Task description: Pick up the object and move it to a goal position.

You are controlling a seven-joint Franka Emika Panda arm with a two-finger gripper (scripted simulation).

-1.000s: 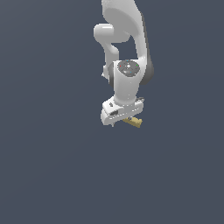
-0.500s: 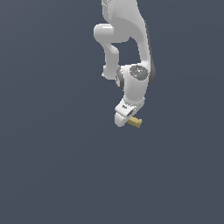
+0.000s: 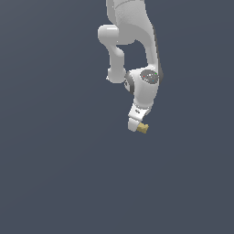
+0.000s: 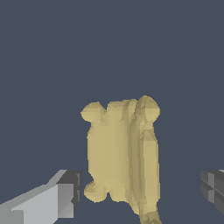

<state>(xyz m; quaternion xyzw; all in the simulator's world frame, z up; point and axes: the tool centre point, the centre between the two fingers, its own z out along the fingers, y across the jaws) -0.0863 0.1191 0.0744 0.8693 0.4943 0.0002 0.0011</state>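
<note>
The object (image 3: pixel 143 129) is a small tan-yellow lumpy piece, seen at the tip of the white gripper (image 3: pixel 135 124) in the exterior view. In the wrist view the object (image 4: pixel 119 153) lies lengthwise between the two fingers, and the gripper (image 4: pixel 141 187) is open around it. One grey fingertip (image 4: pixel 70 190) stands close beside the object's edge. The other fingertip (image 4: pixel 213 186) is well apart from it, with a clear gap. Neither finger visibly presses on the object.
The white arm (image 3: pixel 137 45) comes down from the top of the exterior view. Around it there is only a uniform dark grey-blue background, with no other objects or edges in sight.
The wrist has turned and the hand now looks narrower, shifted slightly toward the exterior view's right. The object has stayed almost where it was.
</note>
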